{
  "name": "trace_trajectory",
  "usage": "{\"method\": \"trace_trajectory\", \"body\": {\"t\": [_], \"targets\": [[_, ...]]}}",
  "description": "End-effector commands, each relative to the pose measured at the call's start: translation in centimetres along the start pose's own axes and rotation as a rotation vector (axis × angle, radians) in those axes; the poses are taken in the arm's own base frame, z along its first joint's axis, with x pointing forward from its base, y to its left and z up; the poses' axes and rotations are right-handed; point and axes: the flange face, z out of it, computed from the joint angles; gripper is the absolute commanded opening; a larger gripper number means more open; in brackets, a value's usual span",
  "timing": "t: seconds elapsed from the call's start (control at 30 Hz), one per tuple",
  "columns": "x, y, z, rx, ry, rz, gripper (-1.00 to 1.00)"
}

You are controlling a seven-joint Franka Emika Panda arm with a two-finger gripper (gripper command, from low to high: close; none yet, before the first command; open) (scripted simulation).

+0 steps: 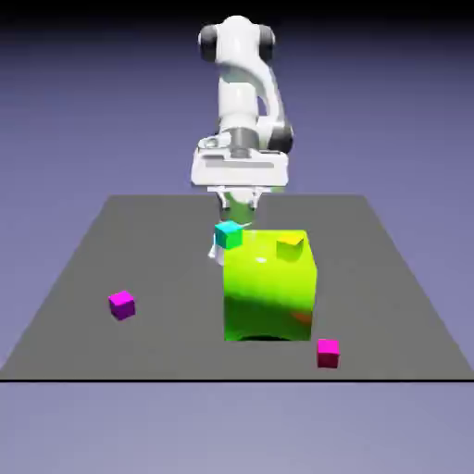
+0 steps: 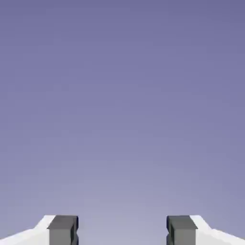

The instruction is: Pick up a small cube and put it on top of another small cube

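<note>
The small purple-magenta cube (image 1: 121, 304) lies alone on the grey table at the exterior view's left. My gripper (image 1: 237, 217) hangs at the table's far middle, well away from that cube, and not over the small teal cube (image 1: 228, 234). In the hand view the two grey fingertips (image 2: 63, 229) stand wide apart with only the blue-violet backdrop between them, so the gripper (image 2: 122, 230) is open and holds nothing. The hand view shows no cube.
A big lime-green cylinder lies on its side in the table's middle, right beside the teal cube, with a small yellow-green cube (image 1: 292, 245) on its top. A hot-pink small cube (image 1: 328, 352) lies near the table's front edge (image 1: 231, 379).
</note>
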Motion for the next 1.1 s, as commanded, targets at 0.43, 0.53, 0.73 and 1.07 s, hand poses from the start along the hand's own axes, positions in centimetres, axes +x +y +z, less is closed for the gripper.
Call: {"method": "trace_trajectory", "body": {"t": [0.43, 0.53, 0.73, 1.07], "targets": [[2.8, 27.0, 10.3, -0.479, -0.021, 0.571, 0.00], [1.3, 33.2, 10.7, -0.574, -0.027, 0.700, 0.00], [-0.9, 38.9, 13.5, -0.634, -0.031, 0.781, 0.00], [-0.9, 38.8, 13.3, -0.634, -0.031, 0.781, -1.00]]}}
